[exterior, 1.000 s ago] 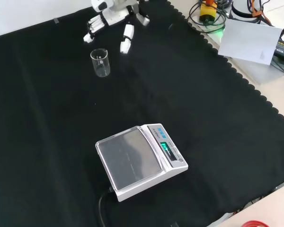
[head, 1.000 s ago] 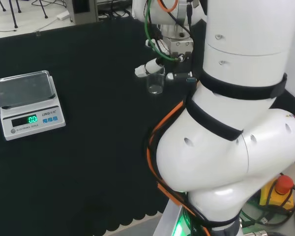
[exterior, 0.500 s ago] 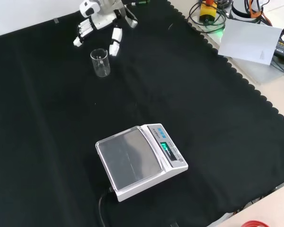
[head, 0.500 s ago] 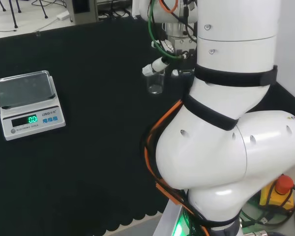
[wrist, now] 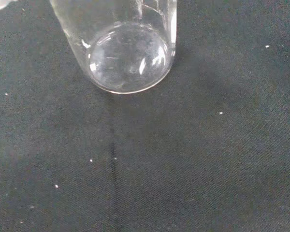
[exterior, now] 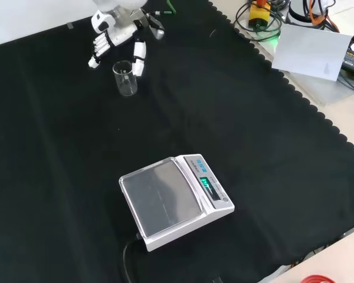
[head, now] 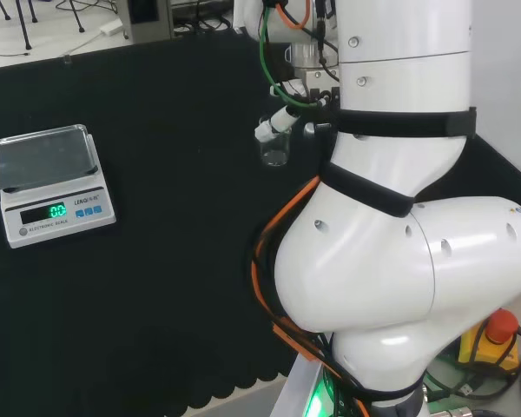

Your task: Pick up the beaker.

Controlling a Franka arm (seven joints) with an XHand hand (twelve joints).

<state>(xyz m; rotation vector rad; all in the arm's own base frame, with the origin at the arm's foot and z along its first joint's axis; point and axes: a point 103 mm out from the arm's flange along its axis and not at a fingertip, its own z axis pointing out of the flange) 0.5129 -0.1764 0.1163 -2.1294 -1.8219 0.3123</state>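
A small clear glass beaker [exterior: 125, 79] stands upright on the black cloth near the top of the front view. It looks empty. The black and white hand [exterior: 115, 38] hangs just behind and above it with its fingers spread and fairly straight, one fingertip [exterior: 138, 66] close by the beaker's rim on the right. I see no finger curled round the glass. In the head view the beaker [head: 274, 149] stands left of the arm's white links, with a finger [head: 273, 124] over its rim. The wrist view looks down on the beaker's round base [wrist: 128, 60].
A white digital scale [exterior: 174, 200] with a steel pan sits in the middle of the cloth in the front view, and at the left in the head view [head: 50, 184]. The cloth's scalloped edge [exterior: 310, 106] runs down the right, with cables beyond it.
The hand has travelled left in the front view and come down toward the beaker, so its fingers now flank the rim. The beaker and scale have stayed put.
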